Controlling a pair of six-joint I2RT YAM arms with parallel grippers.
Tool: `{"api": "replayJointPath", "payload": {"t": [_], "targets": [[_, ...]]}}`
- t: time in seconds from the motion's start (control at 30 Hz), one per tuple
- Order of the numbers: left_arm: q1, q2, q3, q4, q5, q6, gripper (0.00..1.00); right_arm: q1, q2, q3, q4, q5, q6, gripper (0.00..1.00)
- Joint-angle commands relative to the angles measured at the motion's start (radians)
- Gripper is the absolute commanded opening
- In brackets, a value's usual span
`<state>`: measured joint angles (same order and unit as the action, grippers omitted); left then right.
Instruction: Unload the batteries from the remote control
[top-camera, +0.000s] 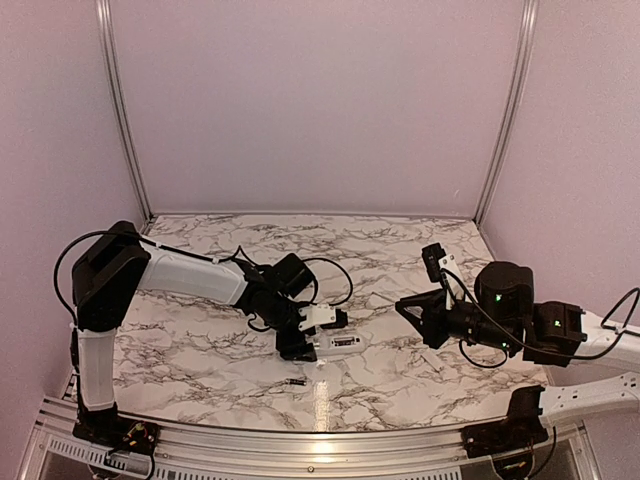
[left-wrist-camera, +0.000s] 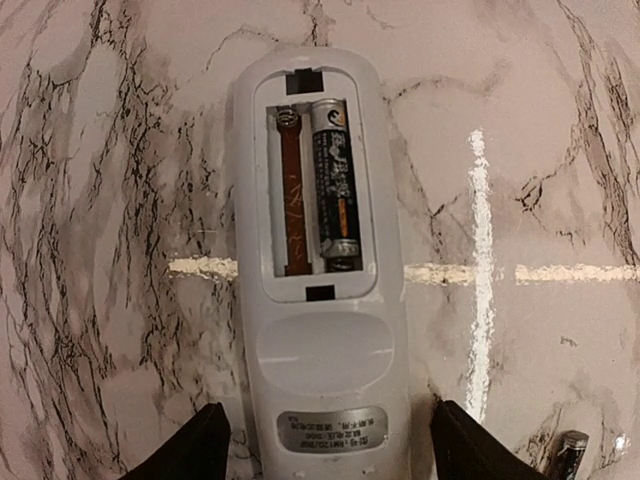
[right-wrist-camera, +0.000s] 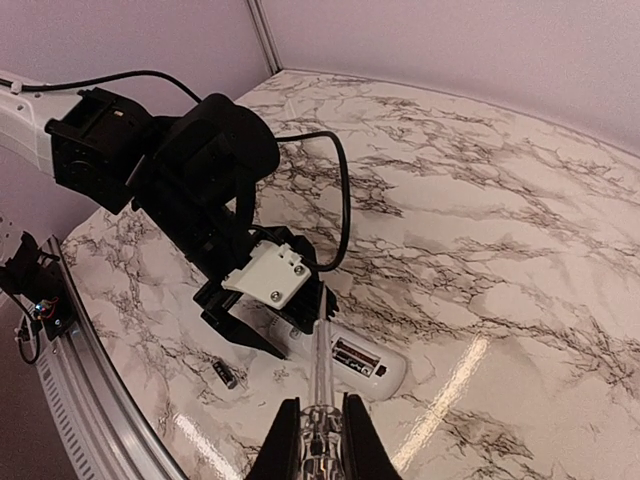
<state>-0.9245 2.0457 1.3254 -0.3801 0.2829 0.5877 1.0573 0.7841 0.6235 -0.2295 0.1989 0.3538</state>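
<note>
The marble table (top-camera: 400, 250) carries the remote control (left-wrist-camera: 320, 350), back up and bay open. It looks like light, stiff, slick plastic that would likely skate if nudged. My left gripper (left-wrist-camera: 330, 450) has its jaws spread on either side of the remote's label end, a good place to brace it. My right gripper (right-wrist-camera: 318, 440) pinches a thin stick (right-wrist-camera: 319, 370), its tip well above the table, clear of the remote. The seated battery (left-wrist-camera: 335, 185) fills one slot, and I judge its end the place to lever. The loose battery (top-camera: 295, 381) lies near the remote — small, smooth, apt to roll.

Top camera looks down from behind the arms (top-camera: 190, 272). Left wrist camera sits close above the remote control (left-wrist-camera: 320, 270); right wrist sees it obliquely, farther off.
</note>
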Motion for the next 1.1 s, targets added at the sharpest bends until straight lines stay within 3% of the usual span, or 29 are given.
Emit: {"api": "replayJointPath", "payload": {"t": [0.0, 0.23, 0.37, 0.5, 0.67, 1.0, 1.07], "targets": [[-0.009, 0.025, -0.025, 0.016, -0.006, -0.001, 0.7, 0.001, -0.01, -0.002, 0.018, -0.006, -0.013, 0.0], [-0.03, 0.024, -0.063, 0.06, -0.043, -0.003, 0.63, 0.001, -0.007, -0.002, 0.02, -0.01, -0.011, 0.0], [-0.031, 0.02, -0.08, 0.072, -0.038, -0.003, 0.45, 0.001, -0.009, -0.003, 0.018, -0.005, -0.009, 0.0], [-0.038, -0.01, -0.123, 0.112, -0.059, -0.014, 0.36, 0.001, -0.029, -0.002, 0.024, 0.015, -0.006, 0.0], [-0.051, -0.114, -0.244, 0.276, -0.134, -0.028, 0.34, 0.001, -0.051, 0.007, 0.025, 0.041, -0.012, 0.0], [-0.073, -0.287, -0.499, 0.614, -0.289, 0.005, 0.12, 0.001, -0.016, 0.024, 0.03, 0.096, -0.057, 0.0], [-0.073, -0.296, -0.53, 0.662, -0.313, 0.007, 0.03, 0.001, 0.011, 0.042, 0.016, 0.083, -0.073, 0.0]]}}
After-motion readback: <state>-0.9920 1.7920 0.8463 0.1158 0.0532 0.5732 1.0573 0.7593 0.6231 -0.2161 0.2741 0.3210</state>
